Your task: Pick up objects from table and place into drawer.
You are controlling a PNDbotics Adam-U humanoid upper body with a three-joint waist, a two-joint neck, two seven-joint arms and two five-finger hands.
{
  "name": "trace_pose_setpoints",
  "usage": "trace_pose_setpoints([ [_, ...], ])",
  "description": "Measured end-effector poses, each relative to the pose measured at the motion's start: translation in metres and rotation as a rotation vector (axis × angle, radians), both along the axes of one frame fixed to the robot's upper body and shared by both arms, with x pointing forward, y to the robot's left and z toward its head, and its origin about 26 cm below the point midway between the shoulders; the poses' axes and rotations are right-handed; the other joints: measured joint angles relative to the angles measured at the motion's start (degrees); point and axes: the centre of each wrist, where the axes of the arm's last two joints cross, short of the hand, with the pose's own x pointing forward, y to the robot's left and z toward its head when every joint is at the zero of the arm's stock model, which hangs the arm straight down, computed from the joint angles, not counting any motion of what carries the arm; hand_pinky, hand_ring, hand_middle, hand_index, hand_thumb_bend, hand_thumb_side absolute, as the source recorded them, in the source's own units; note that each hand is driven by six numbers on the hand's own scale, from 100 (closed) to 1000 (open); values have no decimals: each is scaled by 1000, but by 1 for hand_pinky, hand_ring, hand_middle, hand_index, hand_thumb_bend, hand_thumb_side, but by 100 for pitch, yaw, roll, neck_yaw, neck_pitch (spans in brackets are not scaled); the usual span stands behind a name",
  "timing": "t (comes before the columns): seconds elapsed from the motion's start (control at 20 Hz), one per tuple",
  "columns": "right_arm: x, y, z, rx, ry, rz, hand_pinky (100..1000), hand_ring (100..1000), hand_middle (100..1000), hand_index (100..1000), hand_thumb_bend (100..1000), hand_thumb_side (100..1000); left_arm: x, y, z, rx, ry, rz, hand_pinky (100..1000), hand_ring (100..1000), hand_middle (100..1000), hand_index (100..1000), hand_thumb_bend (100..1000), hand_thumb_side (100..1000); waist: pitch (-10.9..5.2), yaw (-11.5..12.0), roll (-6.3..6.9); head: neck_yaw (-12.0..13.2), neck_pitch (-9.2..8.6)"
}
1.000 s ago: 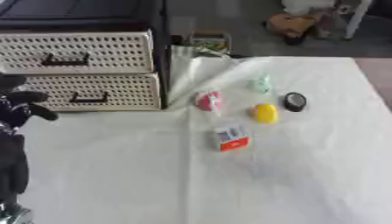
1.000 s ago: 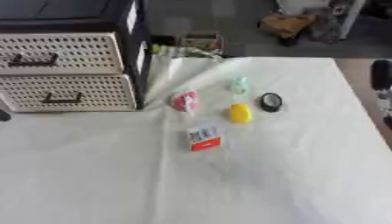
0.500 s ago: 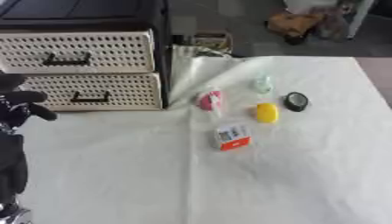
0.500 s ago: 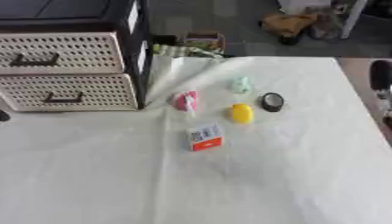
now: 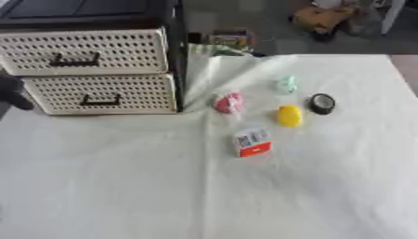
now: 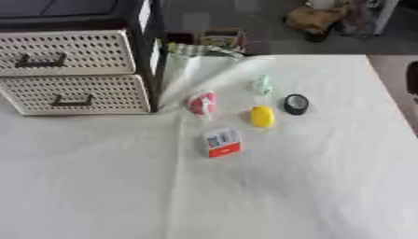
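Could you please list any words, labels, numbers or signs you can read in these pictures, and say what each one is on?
None can be read.
The small white and red packet carries a dark printed patch on its white part, too blurred to read.
The pink item shows a pale patch, unreadable.
The drawer unit shows no lettering.

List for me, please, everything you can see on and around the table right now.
drawer unit: one, cream perforated fronts, dark frame, two shut drawers, table's far left.
pink object: one, right of the drawers.
pale green object: one, beyond the yellow.
yellow object: one, mid-table.
black round object: one, right of the yellow.
small box: one, white and red, nearest.
cloth: one, white, covering the table.
left hand: black, at the left edge.
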Motion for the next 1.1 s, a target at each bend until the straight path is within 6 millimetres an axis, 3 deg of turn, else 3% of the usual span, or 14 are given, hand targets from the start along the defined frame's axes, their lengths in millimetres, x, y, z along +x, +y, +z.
trace_pose_setpoints([
  [0.05,0,0,0,0,-2,0,775,740,558,803,434,765,-1,4,1,20,5,9,449,622,707,845,100,394,0,-4,7,2,6],
  [0.25,0,0,0,0,-7,-2,774,739,560,802,434,765,-6,19,3,120,59,64,434,615,705,847,100,286,-13,-67,14,17,104],
  [0.45,-1,-3,-1,6,-10,-11,774,737,562,801,434,765,-10,32,5,245,147,142,430,615,704,852,100,244,-124,-149,8,41,255],
  [0.7,-3,-5,-8,32,-3,-28,772,735,562,800,434,765,-15,48,17,409,225,252,434,618,700,858,100,258,-283,-165,7,125,378],
  [1.1,-4,-7,-14,49,10,-42,770,731,556,799,434,765,-18,59,52,689,271,351,435,616,688,863,105,408,-308,-110,-35,76,295],
])
